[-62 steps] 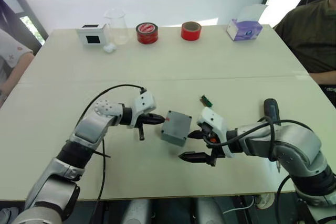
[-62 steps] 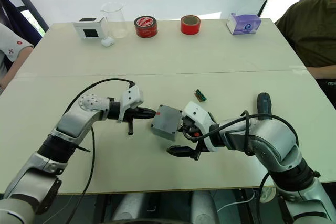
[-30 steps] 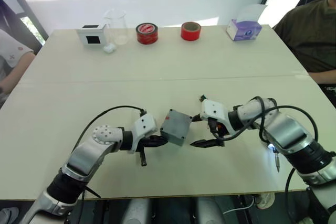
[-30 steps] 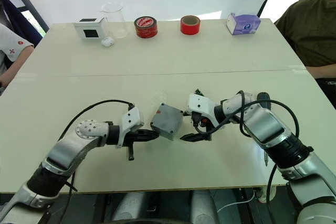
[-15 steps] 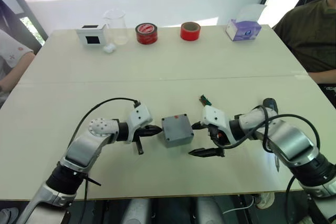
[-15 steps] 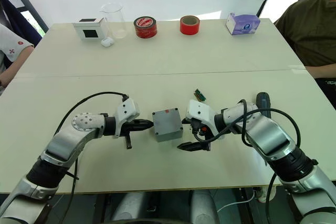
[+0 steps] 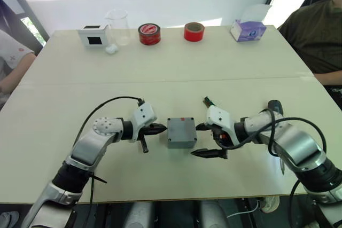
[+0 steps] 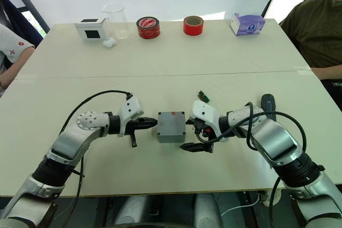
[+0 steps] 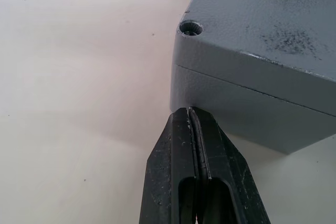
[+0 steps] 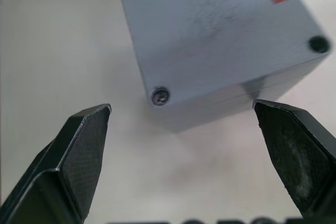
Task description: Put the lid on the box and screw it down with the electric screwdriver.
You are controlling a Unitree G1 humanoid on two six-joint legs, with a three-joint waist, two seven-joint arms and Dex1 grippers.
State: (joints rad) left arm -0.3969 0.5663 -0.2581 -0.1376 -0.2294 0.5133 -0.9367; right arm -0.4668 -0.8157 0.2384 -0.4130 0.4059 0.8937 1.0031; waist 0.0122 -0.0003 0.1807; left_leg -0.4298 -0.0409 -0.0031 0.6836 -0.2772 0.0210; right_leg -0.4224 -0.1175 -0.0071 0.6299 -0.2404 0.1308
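Left gripper point(image 7: 159, 128) pinched closed, holding nothing, tip at or just off the box's left side wall below the lid seam; wrist view can't settle whether it touches. Left arm low over the table point(image 7: 160, 73), forearm reaching in from the robot's left, fingers pointing level toward the box. Right gripper point(image 7: 206, 140) spread wide, empty, one finger near the box's far right corner, the other out in front near its near right corner; the far finger's tip is at the box's right side wall, touching or nearly so; the box is not between them. Right arm bent at the elbow, forearm reaching in low from the right, gripper pointing at the box. One box point(image 7: 181, 132), grey, in the middle of the near table half, between the two grippers. One lid point(image 10: 210, 30) already sitting on top of it, small red mark on its top face; three corner holes visible in the right wrist view, at least one with a screw head in it. One electric screwdriver point(image 7: 277, 111), black, lying on the table to the right, partly hidden behind the right forearm. Small green part point(image 7: 209, 102) on the table just beyond the right gripper. Far edge: two red tape rolls point(image 7: 149, 33), one clear beaker point(image 7: 118, 25), one white box with a black screen point(image 7: 94, 35), one tissue box point(image 7: 248, 28). Two people seated, one at each side of the table.
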